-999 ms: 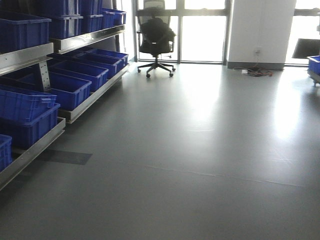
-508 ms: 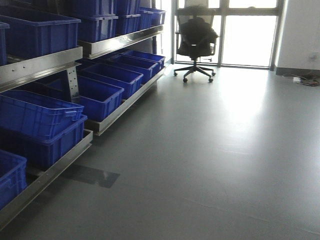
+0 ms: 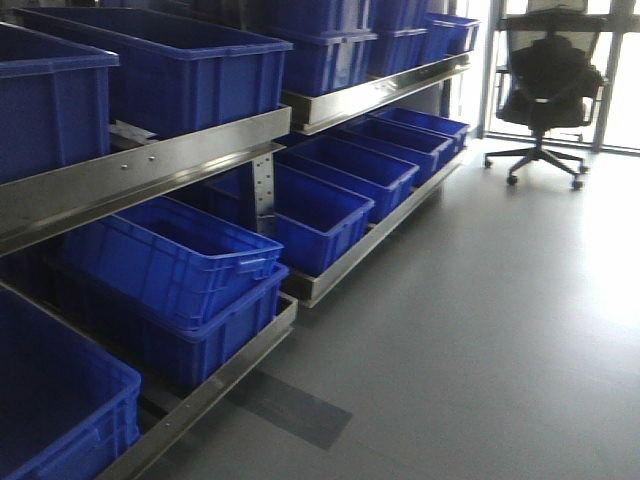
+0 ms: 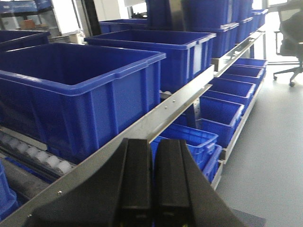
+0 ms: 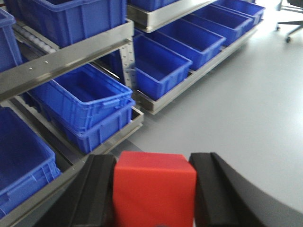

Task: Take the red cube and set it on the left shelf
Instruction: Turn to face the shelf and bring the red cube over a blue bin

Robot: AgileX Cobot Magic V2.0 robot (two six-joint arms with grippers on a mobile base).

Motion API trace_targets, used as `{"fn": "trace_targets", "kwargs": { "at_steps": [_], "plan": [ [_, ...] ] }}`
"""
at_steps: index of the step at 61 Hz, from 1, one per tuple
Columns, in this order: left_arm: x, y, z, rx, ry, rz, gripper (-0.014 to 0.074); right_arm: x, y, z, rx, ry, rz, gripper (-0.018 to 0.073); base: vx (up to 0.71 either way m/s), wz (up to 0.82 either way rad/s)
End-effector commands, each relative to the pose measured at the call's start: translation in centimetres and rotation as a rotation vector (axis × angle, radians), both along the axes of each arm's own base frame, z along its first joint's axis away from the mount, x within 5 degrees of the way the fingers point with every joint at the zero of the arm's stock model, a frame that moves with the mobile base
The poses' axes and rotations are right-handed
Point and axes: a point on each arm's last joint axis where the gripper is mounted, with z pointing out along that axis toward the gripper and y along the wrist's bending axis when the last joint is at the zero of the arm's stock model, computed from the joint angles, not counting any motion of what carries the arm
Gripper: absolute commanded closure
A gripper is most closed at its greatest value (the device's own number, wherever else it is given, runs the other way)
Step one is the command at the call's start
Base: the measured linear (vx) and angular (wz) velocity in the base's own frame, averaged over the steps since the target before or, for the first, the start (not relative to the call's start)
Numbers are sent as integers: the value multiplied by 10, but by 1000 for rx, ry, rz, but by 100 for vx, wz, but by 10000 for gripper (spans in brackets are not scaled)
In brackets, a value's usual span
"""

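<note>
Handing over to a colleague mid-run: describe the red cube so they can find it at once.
Facing the steel shelving loaded with blue bins, look at the right gripper in its wrist view. The red cube sits clamped between its two black fingers. It is the only red thing; all around is blue, steel or grey.

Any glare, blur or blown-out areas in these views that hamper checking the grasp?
Front view: windows blown out behind the chair, floor washed pale nearby. Left wrist view: left gripper dark and soft, shut; bins clear. Right wrist view: red cube close and slightly soft, yet plainly clamped in the right gripper.
</note>
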Motion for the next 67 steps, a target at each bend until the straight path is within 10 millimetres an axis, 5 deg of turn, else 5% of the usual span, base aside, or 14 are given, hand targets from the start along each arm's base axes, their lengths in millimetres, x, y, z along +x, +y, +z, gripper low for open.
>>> {"fn": "trace_targets", "kwargs": {
  "at_steps": [1,67],
  "plan": [
    [1,0,0,-5,-62,-4,491,0,0,18,8,-121,2,501,49,48],
    [1,0,0,-5,-62,-4,491,0,0,18,8,-121,2,501,29,71]
  ]
}}
